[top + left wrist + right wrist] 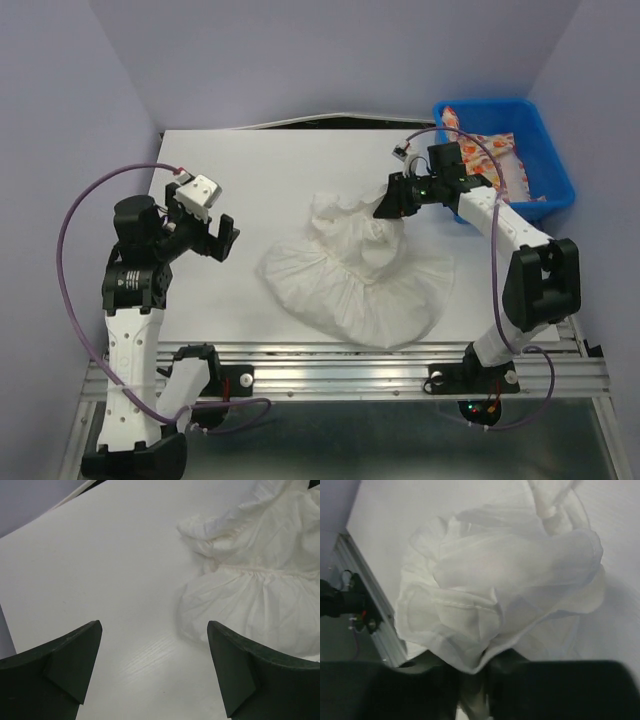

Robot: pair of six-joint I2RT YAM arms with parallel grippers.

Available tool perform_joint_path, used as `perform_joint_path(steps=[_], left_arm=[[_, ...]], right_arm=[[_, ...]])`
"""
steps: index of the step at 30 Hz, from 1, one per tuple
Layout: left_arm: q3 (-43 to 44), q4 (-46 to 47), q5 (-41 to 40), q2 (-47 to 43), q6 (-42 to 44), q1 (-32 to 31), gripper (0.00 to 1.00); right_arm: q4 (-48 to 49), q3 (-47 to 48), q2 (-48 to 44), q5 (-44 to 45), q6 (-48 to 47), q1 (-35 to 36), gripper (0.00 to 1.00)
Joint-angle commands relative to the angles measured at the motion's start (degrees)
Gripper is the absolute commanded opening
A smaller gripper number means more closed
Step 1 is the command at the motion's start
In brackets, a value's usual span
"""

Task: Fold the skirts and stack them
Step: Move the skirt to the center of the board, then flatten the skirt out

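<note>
The white ruffled skirt [350, 285] lay in the middle of the table [230, 170]. Its wide hem fanned out toward the near edge, and its bunched top pointed toward the far side. The right gripper [385, 205] sat at that far top part and was opening around a pinch of the white cloth. In the right wrist view, the cloth was bunched up right between its two fingers.

The left gripper [222, 238] was spread wide and held nothing. It hung over bare table, near the skirt but not touching it. From this gripper, the skirt lay to its right. The left side of the hem was the part closest to it.

So the right arm was at the top of the skirt, and the left arm was the nearer one to the loose left edge. A fold would likely need the left gripper to go to its right and take that edge.

The printed skirt [497, 158] was in the blue bin [560, 180] at the far right corner, well apart from the left gripper and just behind the right arm.
</note>
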Motion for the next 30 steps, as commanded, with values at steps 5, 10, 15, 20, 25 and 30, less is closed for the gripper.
perform_joint_path(steps=[5, 10, 15, 20, 25, 30], left_arm=[[-5.2, -7.7, 6.9, -2.1, 21.5, 0.1, 0.97], [-8.6, -12.0, 5.1, 0.4, 36.0, -2.5, 0.94], [-13.0, -13.5, 1.4, 1.9, 47.8, -7.6, 0.91], [-19.0, -11.4, -0.6, 3.3, 53.4, -15.2, 0.89], [-26.1, -2.6, -8.9, 6.1, 52.0, -32.1, 0.87], [-29.0, 4.8, -12.0, 13.6, 53.7, -38.8, 0.82]], right_arm=[[-1.7, 0.2, 6.2, 7.5, -12.9, -0.4, 1.0], [-4.7, -0.7, 2.8, 21.3, -15.0, -0.4, 1.0], [-13.6, 1.6, -4.7, 29.6, -23.1, -0.4, 1.0], [-30.9, 2.8, -8.8, 30.6, -38.2, -0.4, 1.0], [-44.5, -1.8, -13.9, 26.2, -46.2, -0.4, 1.0], [-44.4, -13.1, -18.1, 28.6, -52.9, 1.4, 0.91]])
